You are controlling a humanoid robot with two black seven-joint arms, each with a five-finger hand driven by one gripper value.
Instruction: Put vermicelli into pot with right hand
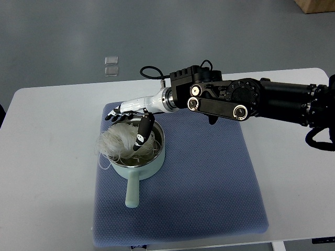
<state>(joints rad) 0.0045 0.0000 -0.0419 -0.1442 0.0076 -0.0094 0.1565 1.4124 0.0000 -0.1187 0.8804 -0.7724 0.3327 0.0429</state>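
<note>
Pale tangled bundle of white vermicelli (118, 142) draped over the left rim of the light green metal pot with a short handle (137, 172), partly inside, partly hanging out to the left, directly beneath the right hand (128, 117). Black-and-white fingers (142, 133) pointing down into the strands from the far side, seemingly loosened rather than clenched, though grip hard to confirm. Pot interior under the noodles hidden; left hand nowhere visible.

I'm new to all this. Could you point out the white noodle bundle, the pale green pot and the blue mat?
white vermicelli bundle (116, 142): top view, tangle over the pot's left rim.
pale green pot with handle (133, 191): top view, on its handle.
blue textured mat (209, 178): top view, bare middle.
</note>
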